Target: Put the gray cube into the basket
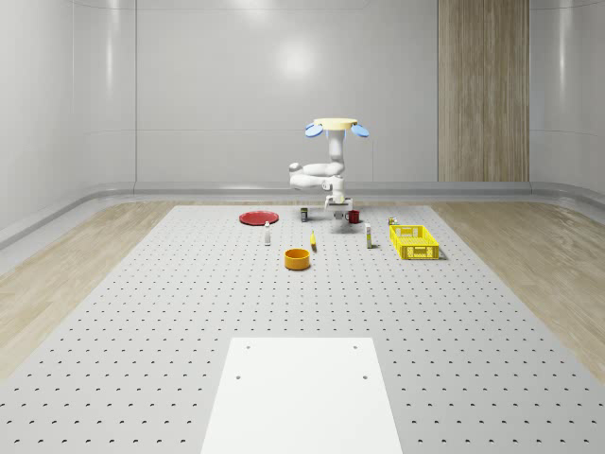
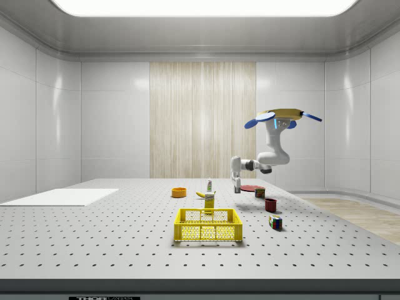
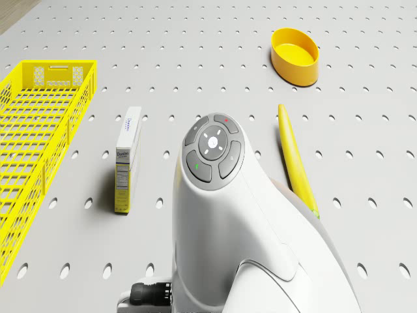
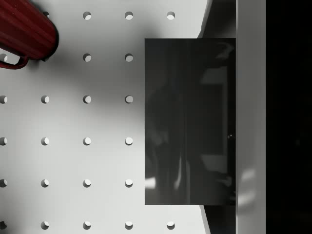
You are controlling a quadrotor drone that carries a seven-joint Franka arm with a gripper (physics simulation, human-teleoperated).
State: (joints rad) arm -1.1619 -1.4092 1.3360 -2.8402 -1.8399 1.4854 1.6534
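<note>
The drone (image 1: 336,126) is seen hovering over the far part of the perforated gray desk (image 1: 189,312), its white arm (image 1: 317,173) folded downward. The tool (image 2: 236,185) hangs just above the desk near the dark red mug (image 2: 270,204). A dark gray block (image 4: 190,122) is seen close before the wrist camera, with the mug's edge off to one side; whether the tool is open, closed or gripping cannot be told. The yellow lattice basket (image 1: 414,241) sits toward the whole-scene view's right. A small white carton (image 3: 128,159), a yellow banana (image 3: 296,160) and an orange-yellow bowl (image 3: 295,56) are noted beneath the drone.
</note>
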